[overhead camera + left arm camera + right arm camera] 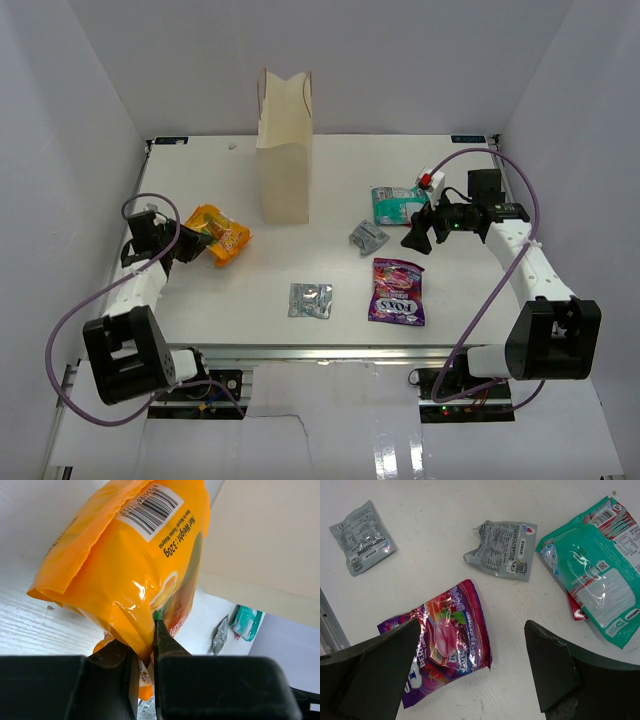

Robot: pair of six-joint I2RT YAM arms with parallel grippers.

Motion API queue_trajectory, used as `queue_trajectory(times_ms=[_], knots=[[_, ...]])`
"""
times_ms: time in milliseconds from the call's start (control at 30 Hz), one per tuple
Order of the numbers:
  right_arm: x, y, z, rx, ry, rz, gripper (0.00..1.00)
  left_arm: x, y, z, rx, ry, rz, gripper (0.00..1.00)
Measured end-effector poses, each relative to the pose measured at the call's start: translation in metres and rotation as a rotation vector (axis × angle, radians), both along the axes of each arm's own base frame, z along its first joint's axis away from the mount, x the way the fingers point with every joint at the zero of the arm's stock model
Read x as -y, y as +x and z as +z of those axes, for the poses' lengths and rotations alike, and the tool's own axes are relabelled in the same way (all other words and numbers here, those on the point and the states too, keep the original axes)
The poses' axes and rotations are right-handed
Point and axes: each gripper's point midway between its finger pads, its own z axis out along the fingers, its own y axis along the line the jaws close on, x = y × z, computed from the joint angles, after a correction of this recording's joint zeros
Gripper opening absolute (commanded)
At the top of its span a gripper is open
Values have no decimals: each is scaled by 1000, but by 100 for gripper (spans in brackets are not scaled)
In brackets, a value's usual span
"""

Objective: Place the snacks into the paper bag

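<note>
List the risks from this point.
1. The left gripper pinches only a bunched fold of the orange packet, which may slip out on the way.
2. The bag is tall, narrow and unsupported, so a nudge at its rim could tip it.
3. The teal packet overlaps a red packet, so the open right gripper might drag both.

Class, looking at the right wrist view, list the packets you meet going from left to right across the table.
Flat silver packet → purple packet → crumpled silver packet → teal packet.
</note>
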Motion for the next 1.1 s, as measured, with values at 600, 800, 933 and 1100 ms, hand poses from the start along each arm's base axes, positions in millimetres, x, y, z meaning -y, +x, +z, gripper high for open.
queue_trajectory(times_ms=[600,800,933,1100], knots=[[-1,1,-7,-26,6,2,90,12,16,245,616,203,-52,0],[-1,1,-7,-29,7,0,90,68,14,371,920,251,-199,0],[-1,1,-6,-30,8,-1,90,126,22,410,1017,255,-334,0],[-1,1,-7,-31,8,-2,90,176,57,406,1001,315,-414,0]])
